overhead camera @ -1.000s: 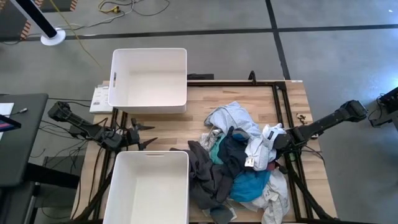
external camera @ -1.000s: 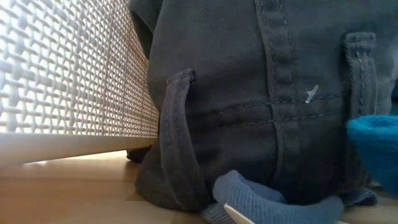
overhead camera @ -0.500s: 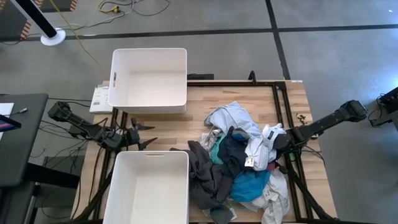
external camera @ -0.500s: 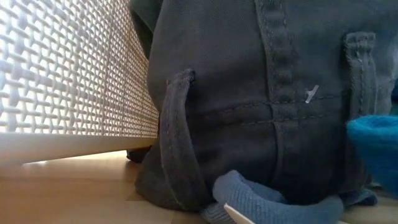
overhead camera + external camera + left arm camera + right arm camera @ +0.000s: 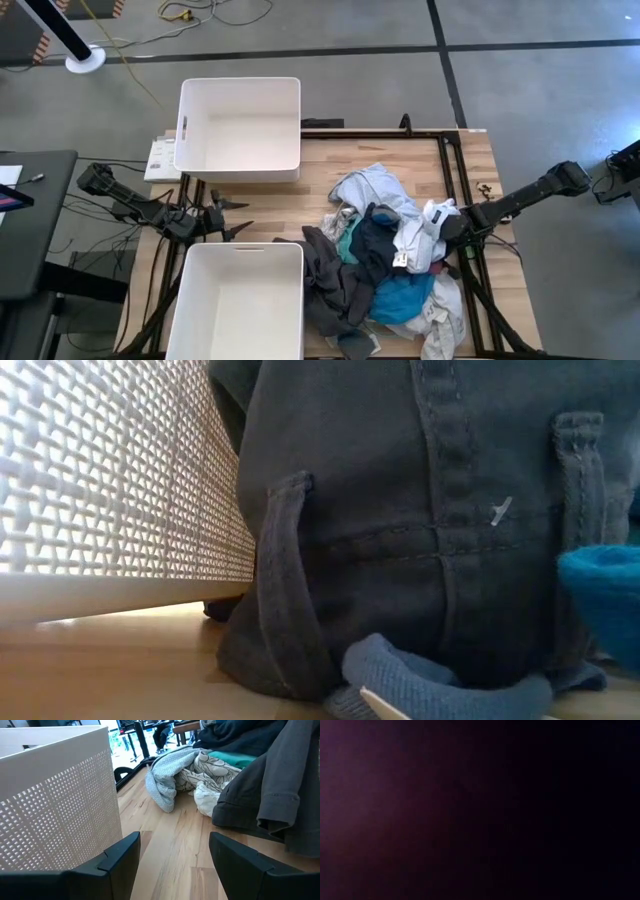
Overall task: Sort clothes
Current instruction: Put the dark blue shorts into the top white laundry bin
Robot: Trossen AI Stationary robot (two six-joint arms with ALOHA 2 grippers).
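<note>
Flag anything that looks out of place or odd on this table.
The right hand is buried in the clothes pile, so its wrist camera sees only darkness. Both bins are empty. Nothing looks spilled or damaged.

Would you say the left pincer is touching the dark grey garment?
Apart. The left wrist view shows bare table between the open left pincer and the dark grey garment; the high view agrees.

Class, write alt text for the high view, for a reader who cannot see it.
A heap of mixed soft fabric clothes covers the right half of a wooden table; the right pincer is pushed into its edge. Two empty white rectangular plastic bins sit left, the open left pincer between them.
</note>
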